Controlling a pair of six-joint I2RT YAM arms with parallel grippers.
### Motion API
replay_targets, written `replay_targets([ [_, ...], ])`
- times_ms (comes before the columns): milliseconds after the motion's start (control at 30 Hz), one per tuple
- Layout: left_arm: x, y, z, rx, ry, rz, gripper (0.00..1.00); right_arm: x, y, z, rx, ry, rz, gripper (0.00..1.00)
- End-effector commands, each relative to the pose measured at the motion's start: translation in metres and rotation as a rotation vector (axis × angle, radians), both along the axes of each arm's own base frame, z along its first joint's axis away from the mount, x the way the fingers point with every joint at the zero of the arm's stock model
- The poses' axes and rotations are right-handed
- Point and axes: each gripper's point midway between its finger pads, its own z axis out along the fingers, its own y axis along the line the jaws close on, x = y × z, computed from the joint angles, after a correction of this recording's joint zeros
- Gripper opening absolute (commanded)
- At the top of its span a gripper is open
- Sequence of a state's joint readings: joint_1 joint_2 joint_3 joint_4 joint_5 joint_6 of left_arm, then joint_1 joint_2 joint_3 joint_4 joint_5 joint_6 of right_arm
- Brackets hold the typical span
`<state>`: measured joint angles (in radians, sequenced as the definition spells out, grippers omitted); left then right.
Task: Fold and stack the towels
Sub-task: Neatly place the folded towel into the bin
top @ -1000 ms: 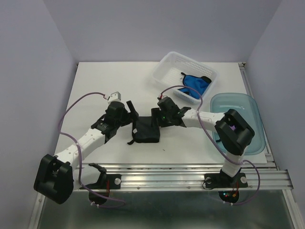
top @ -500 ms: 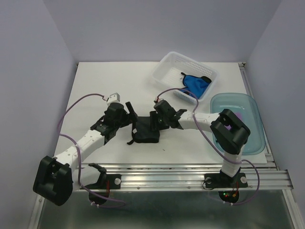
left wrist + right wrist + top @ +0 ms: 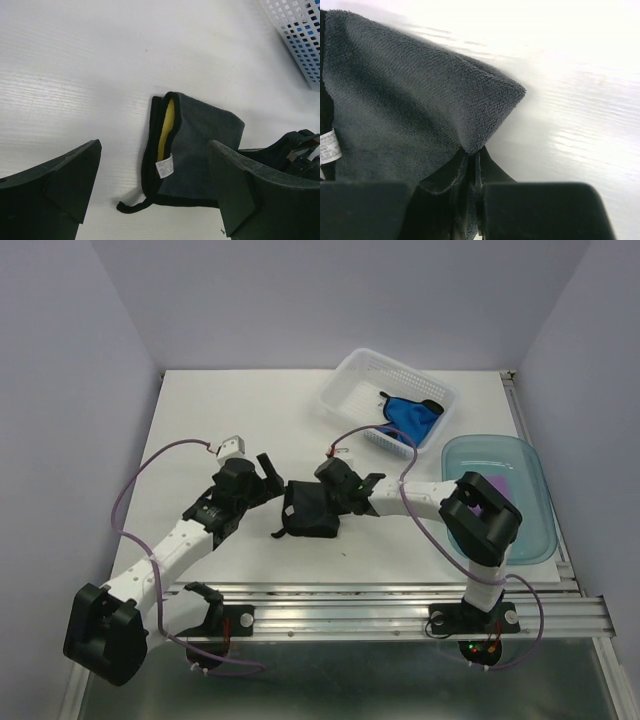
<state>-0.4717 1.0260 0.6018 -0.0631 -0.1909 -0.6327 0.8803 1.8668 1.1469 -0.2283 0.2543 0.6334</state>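
white table (image 3: 200, 420) under everything. blue-green tray (image 3: 478, 443) sits well off to the right of the right claw (image 3: 325, 502), with a purple towel (image 3: 497, 483) lying in it. white basket (image 3: 350, 375) is out beyond that claw, blue towel (image 3: 408, 412) inside. black towel (image 3: 308, 518) lies between the two claws: right claw is pinched tight on its right edge, left claw (image 3: 274, 478) is spread wide just to its left, holding nothing. the black towel's yellow inner side peeks out of its fold on the left claw's side, with a small white tag (image 3: 165, 166) next to it.
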Motion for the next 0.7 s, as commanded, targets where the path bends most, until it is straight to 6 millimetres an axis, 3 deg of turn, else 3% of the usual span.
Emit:
replay_targets([
  [0, 0.0, 0.01, 0.004, 0.017, -0.022, 0.046, 0.99, 0.018, -0.043, 0.029, -0.17, -0.116, -0.122, 0.01],
  [100, 0.0, 0.012, 0.004, 0.02, -0.023, 0.055, 0.99, 0.021, -0.065, 0.05, -0.26, -0.18, -0.129, 0.01],
  [300, 0.009, 0.01, 0.017, 0.015, -0.056, 0.067, 0.99, 0.019, -0.116, 0.071, -0.4, -0.2, -0.134, 0.01],
  [433, 0.021, 0.002, 0.035, 0.009, -0.098, 0.045, 0.99, 0.022, -0.152, 0.101, -0.398, -0.231, -0.212, 0.01],
  [667, 0.042, -0.005, 0.052, 0.033, -0.139, 0.031, 0.99, 0.024, -0.201, 0.12, -0.417, -0.24, -0.244, 0.01],
])
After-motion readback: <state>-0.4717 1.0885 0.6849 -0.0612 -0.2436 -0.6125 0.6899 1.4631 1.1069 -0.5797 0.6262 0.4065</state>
